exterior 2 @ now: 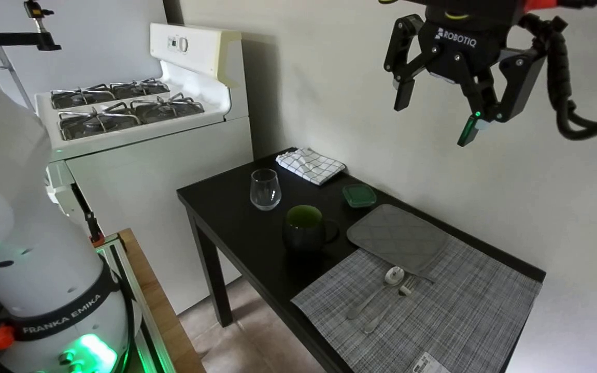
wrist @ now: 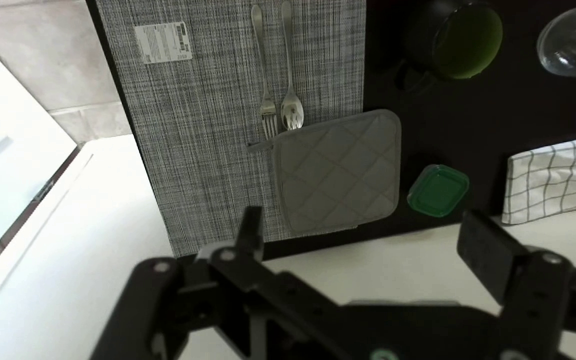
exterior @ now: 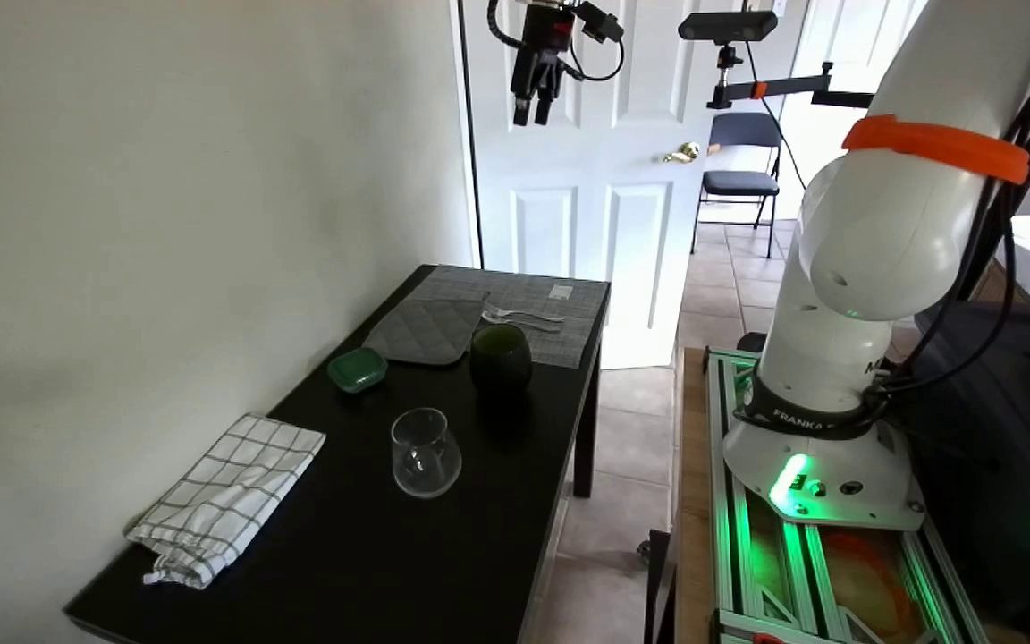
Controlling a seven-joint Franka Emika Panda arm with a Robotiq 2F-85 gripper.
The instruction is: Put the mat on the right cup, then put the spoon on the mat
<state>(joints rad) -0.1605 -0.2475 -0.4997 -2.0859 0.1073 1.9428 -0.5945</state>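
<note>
In an exterior view I see the dark table (exterior 2: 262, 243), and on it lies the grey mat (exterior 2: 399, 238). High above hangs the gripper (exterior 2: 432, 123), its jaws wide apart, holding nothing. The dark green cup (exterior 2: 303, 233) stands at the mat's nine o'clock; the spoon (exterior 2: 393, 277), at its seven. I judge the first step, moving the mat, is in hand: the gripper should descend and pinch an edge.
</note>
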